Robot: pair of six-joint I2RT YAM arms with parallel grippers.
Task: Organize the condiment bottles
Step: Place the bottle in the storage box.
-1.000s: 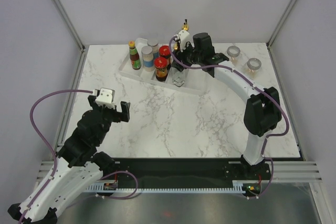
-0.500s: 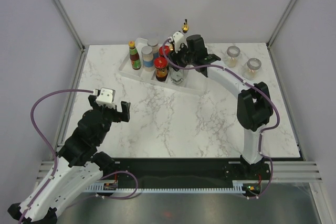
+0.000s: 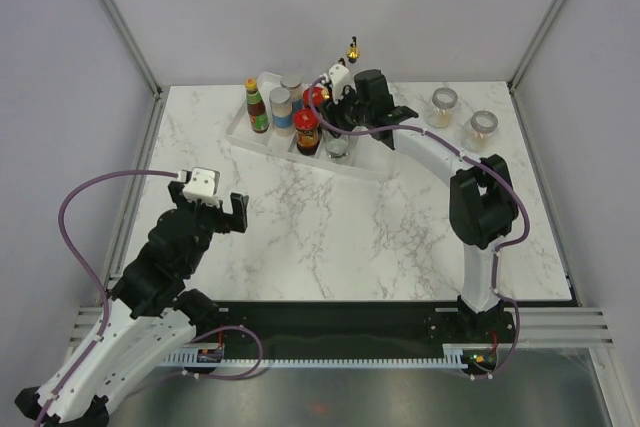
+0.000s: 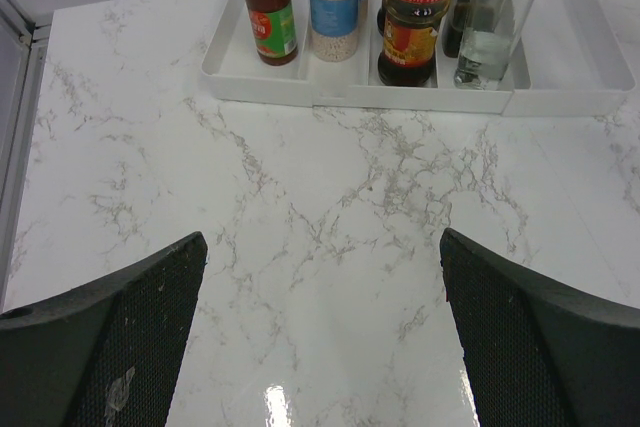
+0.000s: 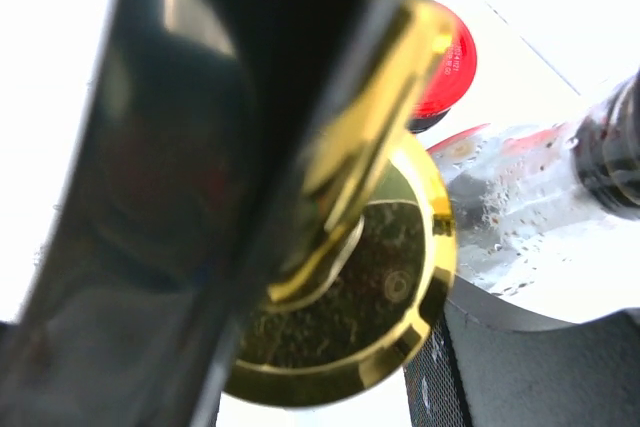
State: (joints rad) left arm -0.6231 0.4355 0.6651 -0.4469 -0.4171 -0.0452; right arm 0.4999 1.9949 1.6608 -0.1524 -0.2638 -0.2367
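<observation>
A white tray point(image 3: 375, 162) at the back holds the condiment bottles: an orange-capped sauce bottle point(image 3: 257, 107), a blue-labelled spice jar point(image 3: 281, 110), a red-lidded dark jar point(image 3: 307, 129) and a clear cruet point(image 3: 337, 145). My right gripper point(image 3: 338, 95) reaches over the tray and is shut on the gold spout of a cruet point(image 5: 350, 347), next to a red lid point(image 5: 445, 57). The left wrist view shows the sauce bottle point(image 4: 270, 7), red-lidded jar point(image 4: 412, 22) and clear cruet point(image 4: 487, 32). My left gripper point(image 3: 210, 202) is open and empty over bare marble point(image 4: 322, 239), well short of the tray.
Two silver-lidded jars point(image 3: 444, 99) point(image 3: 483, 123) stand on the marble right of the tray. The held cruet's gold spout point(image 3: 352, 47) shows behind the right arm. The tray's right end point(image 4: 570, 57) holds nothing. Grey walls close the back and sides.
My right gripper has moved a little left and lower over the tray with the cruet top in it, and the cruet now stands more upright. The left arm has not moved.
</observation>
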